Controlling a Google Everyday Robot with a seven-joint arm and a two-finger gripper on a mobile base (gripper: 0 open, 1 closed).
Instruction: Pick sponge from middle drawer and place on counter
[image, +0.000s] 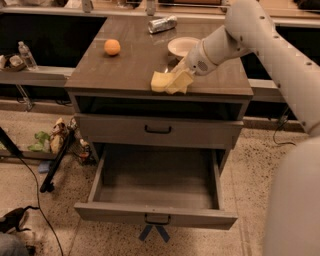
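Speckled terrazzo floor (265, 165), grey ledge (35, 77) behind

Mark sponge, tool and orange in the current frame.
sponge (160, 82): camera view, pale-yellow left end.
tool (180, 77): camera view, between its fingertips, at the sponge above the counter's (125, 70) front edge.
orange (112, 47): camera view, middle of the fruit.

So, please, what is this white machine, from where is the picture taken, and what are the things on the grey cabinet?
The white machine is a robot arm on a moving base. The one camera looks down at the cabinet from the front; where it is mounted is not known. At the arm's end, the gripper holds a pale-yellow sponge at the counter's front edge. Also on the counter: an orange, a white bowl and a metal can. Below, the middle drawer stands pulled open.
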